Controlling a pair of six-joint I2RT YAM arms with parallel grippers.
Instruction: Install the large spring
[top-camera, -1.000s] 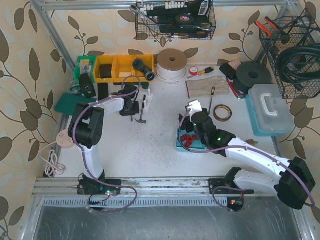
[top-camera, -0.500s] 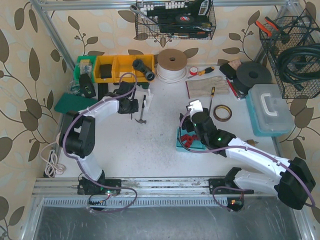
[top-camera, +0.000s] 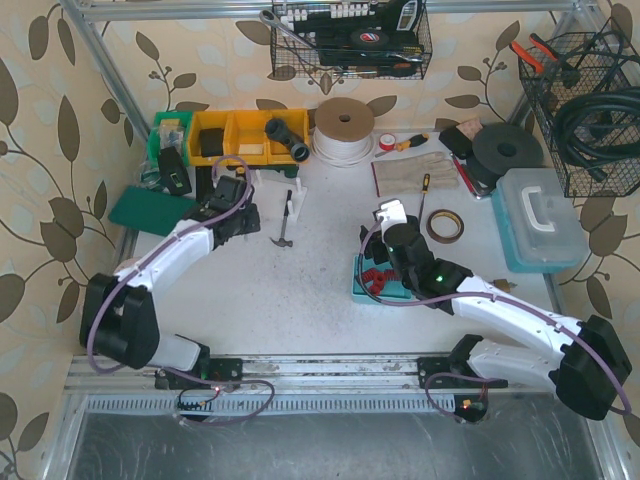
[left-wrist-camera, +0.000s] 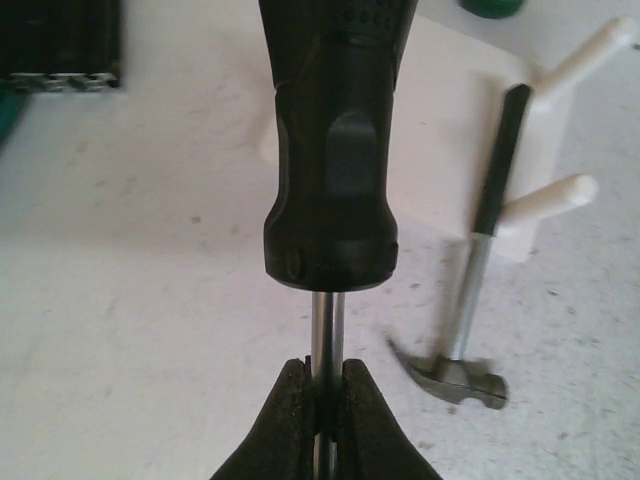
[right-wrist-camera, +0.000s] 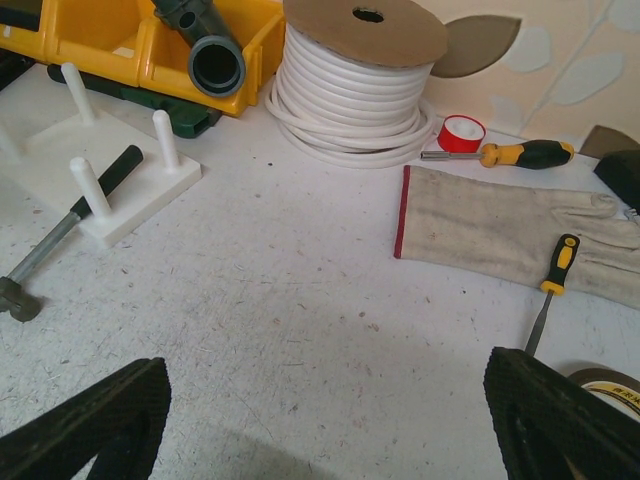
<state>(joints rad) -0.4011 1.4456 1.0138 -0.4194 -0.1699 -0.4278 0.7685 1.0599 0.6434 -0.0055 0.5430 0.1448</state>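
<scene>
Speckled white tabletop (top-camera: 300, 290) is filling the ground under both arms, with leaf-patterned walls rising behind it. The left gripper (left-wrist-camera: 322, 388) is clamping its two dark fingers tight on the bare metal shaft of a black-handled tool (left-wrist-camera: 335, 150). The tool's long axis is running straight on from the fingers, up the middle of the left wrist view. Its handle end is pointing away from the gripper, toward the back of the table. The handle is looking thick and matte black, with a dotted grip patch, a moulded recess and a flared collar where the thin bright shaft is coming out. Whether this tool belongs to the large spring cannot be told, and the large spring itself is not standing out in any view. Just to the right, a hammer (left-wrist-camera: 470, 300) is lying with its handle against a white peg stand (left-wrist-camera: 450, 150). The right gripper (right-wrist-camera: 325, 400) is hanging with its fingers wide apart and nothing between them, above a teal tray (top-camera: 358, 285) of red parts and facing a spool of white cord (right-wrist-camera: 360, 90).
</scene>
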